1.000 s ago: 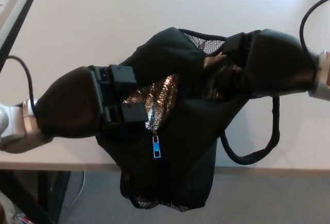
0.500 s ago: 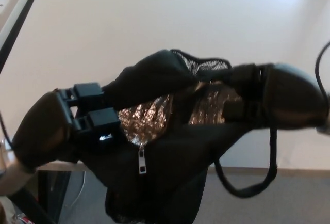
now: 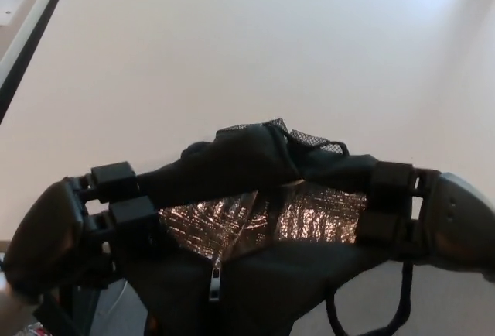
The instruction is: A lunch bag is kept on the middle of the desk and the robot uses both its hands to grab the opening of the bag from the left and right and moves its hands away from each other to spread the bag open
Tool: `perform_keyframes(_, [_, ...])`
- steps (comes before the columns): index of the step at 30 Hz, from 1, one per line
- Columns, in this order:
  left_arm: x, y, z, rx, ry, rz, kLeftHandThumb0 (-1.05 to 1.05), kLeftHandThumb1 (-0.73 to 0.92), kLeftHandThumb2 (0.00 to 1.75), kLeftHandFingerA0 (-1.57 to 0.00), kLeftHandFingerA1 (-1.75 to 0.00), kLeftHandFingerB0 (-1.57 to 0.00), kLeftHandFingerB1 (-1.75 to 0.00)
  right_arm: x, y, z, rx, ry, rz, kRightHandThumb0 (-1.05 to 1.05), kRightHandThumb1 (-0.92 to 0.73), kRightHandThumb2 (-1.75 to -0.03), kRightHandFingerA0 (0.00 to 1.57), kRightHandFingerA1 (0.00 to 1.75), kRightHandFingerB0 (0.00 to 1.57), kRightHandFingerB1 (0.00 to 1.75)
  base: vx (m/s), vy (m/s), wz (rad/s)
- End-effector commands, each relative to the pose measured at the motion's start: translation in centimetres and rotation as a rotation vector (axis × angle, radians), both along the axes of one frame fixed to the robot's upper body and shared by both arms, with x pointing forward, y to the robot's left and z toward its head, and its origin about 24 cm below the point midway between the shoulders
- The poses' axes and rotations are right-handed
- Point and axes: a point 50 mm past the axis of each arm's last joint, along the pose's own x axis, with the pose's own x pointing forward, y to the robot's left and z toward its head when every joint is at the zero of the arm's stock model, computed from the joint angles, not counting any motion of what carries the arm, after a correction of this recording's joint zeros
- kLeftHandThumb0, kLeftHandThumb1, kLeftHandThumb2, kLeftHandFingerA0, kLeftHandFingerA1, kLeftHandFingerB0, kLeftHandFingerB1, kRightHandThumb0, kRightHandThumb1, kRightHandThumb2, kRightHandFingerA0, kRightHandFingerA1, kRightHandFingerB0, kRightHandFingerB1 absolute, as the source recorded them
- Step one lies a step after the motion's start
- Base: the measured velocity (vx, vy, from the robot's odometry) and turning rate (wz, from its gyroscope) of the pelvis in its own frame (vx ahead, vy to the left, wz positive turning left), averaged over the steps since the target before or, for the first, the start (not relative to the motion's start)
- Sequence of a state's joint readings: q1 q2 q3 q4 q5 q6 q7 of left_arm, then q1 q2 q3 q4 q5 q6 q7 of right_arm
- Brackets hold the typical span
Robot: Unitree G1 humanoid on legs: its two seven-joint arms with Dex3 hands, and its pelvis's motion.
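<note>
Lower frame: lunch bag [image 3: 255,173] stretched between us, overhanging the tabletop [image 3: 232,57] edge. Left robot hand [image 3: 77,224] clamps its left rim, right robot hand [image 3: 421,212] its right. Foil-lined opening runs left-right; next pull goes outward.

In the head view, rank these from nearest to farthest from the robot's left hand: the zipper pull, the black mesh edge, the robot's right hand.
From the left hand:
1. Zipper pull, low on the lunch bag, just right of that hand.
2. Black mesh edge, at the bag's top, right of centre.
3. Right hand, gripping the opposite, right end of the opening.
</note>
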State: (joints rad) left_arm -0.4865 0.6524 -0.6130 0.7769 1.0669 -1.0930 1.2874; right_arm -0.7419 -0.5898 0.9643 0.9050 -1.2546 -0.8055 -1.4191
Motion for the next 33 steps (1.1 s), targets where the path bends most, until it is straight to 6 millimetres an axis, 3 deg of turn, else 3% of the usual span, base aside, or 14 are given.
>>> perform_keyframes(1, [2.6,-0.6,4.8,-0.007,-0.192,0.034,-0.19,0.30,1.19,-0.96,-1.42,-0.91,-1.09,3.5,-2.5,4.1,-0.065,-0.150,-0.209,-0.23,-0.58,-0.68,0.85,1.60,0.76,1.44,0.00,0.000,0.00])
perform_keyframes(6, [5.2,-7.0,10.0,-0.007,-0.400,-0.142,-0.14,0.33,1.08,-0.90,-1.44,-0.85,-1.04,7.8,2.9,9.0,-0.003,-0.168,-0.260,-0.18,-0.60,-0.56,0.75,1.67,0.67,1.52,0.00,0.000,0.00])
perform_keyframes(9, [5.9,-9.4,12.0,0.010,-0.464,-0.201,-0.18,0.27,1.09,-0.92,-1.36,-0.87,-1.03,8.9,4.6,11.3,0.027,-0.176,-0.287,-0.20,-0.61,-0.58,0.74,1.62,0.73,1.36,0.00,0.000,0.00])
perform_keyframes(12, [6.2,-10.7,13.2,0.013,-0.504,-0.230,-0.22,0.27,1.04,-0.86,-1.35,-0.80,-1.06,9.6,5.5,12.8,0.078,-0.198,-0.319,-0.24,-0.65,-0.56,0.70,1.67,0.58,1.52,0.00,0.000,0.00])
perform_keyframes(13, [6.4,-11.7,13.9,0.007,-0.548,-0.244,-0.20,0.33,1.01,-0.83,-1.41,-0.73,-1.14,9.9,6.0,13.7,0.127,-0.179,-0.341,-0.22,-0.60,-0.60,0.73,1.51,0.62,1.08,0.00,0.000,0.00])
perform_keyframes(14, [6.4,-12.5,14.6,0.002,-0.589,-0.257,-0.20,0.33,1.01,-0.83,-1.41,-0.73,-1.14,10.2,6.4,14.5,0.170,-0.151,-0.358,-0.22,-0.60,-0.60,0.73,1.51,0.62,1.08,0.00,0.000,0.00])
perform_keyframes(15, [6.5,-13.3,15.1,0.004,-0.621,-0.263,-0.20,0.42,0.92,-0.82,-1.34,-0.71,-1.07,10.7,6.6,15.3,0.161,-0.136,-0.406,-0.23,-0.39,-0.88,0.57,0.78,0.00,0.46,0.00,0.000,0.00])
perform_keyframes(16, [6.5,-13.5,15.3,0.004,-0.627,-0.265,-0.19,0.49,0.77,-0.76,-1.08,-0.69,-0.86,10.9,6.7,15.6,0.148,-0.143,-0.430,-0.37,-0.53,-0.59,0.17,0.40,0.04,0.23,0.00,0.000,0.00])
perform_keyframes(17, [6.4,-13.9,15.4,-0.003,-0.639,-0.274,-0.12,0.48,0.73,-0.59,-0.76,-0.59,-0.56,11.1,7.0,15.9,0.140,-0.154,-0.452,-0.36,-0.43,-0.67,0.10,0.42,0.01,0.19,0.00,0.000,0.00])
perform_keyframes(20, [6.4,-14.5,15.5,-0.011,-0.669,-0.280,-0.01,0.47,0.70,-0.33,-0.39,-0.30,-0.35,11.4,7.5,16.7,0.162,-0.143,-0.468,-0.28,-0.42,-0.68,0.12,0.46,0.00,0.21,0.00,0.000,0.00])
perform_keyframes(24, [6.6,-14.7,14.9,0.001,-0.627,-0.254,0.06,0.30,0.89,-0.15,-0.53,-0.08,-0.50,11.5,7.5,16.9,0.188,-0.114,-0.479,-0.19,-0.46,-0.56,0.20,0.41,0.07,0.27,0.00,0.000,0.00])
perform_keyframes(26, [6.9,-14.5,14.6,0.013,-0.610,-0.223,0.02,0.47,0.72,-0.18,-0.40,-0.06,-0.40,11.5,7.4,16.7,0.176,-0.098,-0.488,-0.21,-0.47,-0.58,0.18,0.42,0.09,0.23,0.00,0.000,0.00])
perform_keyframes(30, [7.4,-13.2,14.4,0.043,-0.570,-0.138,0.05,0.40,1.00,-0.03,-0.48,0.00,-0.49,11.6,6.5,16.9,0.166,-0.097,-0.511,-0.18,-0.47,-0.63,0.19,0.44,0.05,0.20,0.00,0.000,0.00])
perform_keyframes(33, [7.7,-12.2,14.6,0.048,-0.577,-0.069,0.06,0.47,0.82,-0.10,-0.38,-0.03,-0.34,11.7,5.5,17.4,0.170,-0.088,-0.542,-0.19,-0.48,-0.62,0.19,0.42,0.06,0.20,0.00,0.000,0.00])
